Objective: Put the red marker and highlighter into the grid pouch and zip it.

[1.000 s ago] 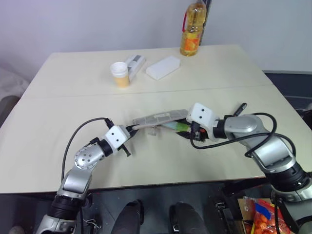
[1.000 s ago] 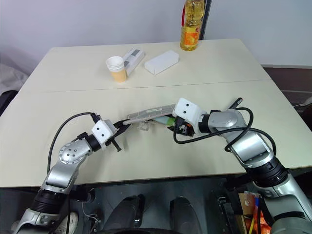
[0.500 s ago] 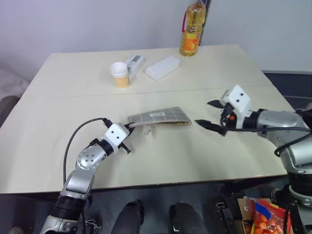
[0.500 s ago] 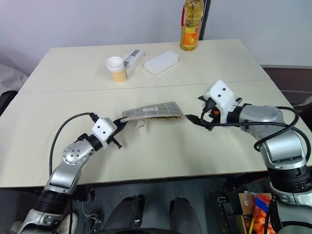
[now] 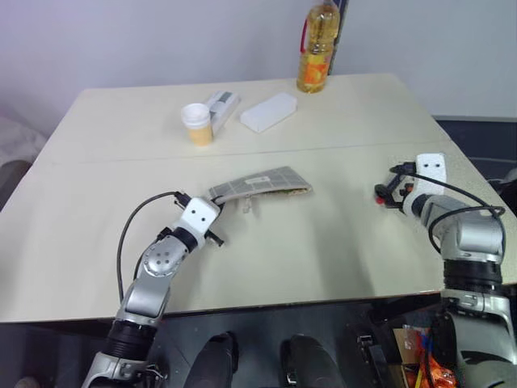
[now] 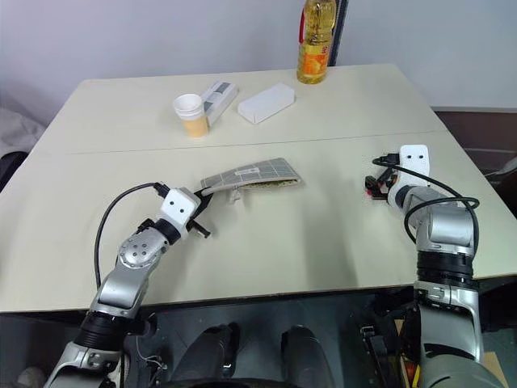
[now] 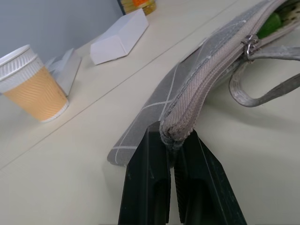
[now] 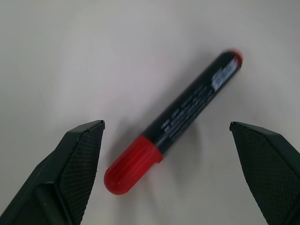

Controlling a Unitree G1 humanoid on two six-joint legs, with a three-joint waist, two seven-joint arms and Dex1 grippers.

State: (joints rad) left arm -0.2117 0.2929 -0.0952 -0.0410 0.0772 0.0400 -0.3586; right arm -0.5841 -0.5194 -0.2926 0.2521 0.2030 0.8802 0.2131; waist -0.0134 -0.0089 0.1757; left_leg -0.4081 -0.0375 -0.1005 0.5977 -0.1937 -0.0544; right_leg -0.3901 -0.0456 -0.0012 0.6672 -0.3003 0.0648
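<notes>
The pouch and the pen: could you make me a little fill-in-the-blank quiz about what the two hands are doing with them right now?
1. The left hand is shut on one end of the ____.
2. The marker lies on the table between the right hand's open fingers and has a ____ cap.
3. Something ____ peeks out of the pouch's open far end.
4. The cup stands ____ on the table.

Missing words: pouch; red; green; upright

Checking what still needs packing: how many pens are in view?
2. The red marker lies on the table between the right gripper's open fingers. The green highlighter peeks from the grid pouch; others may be hidden inside.
</notes>
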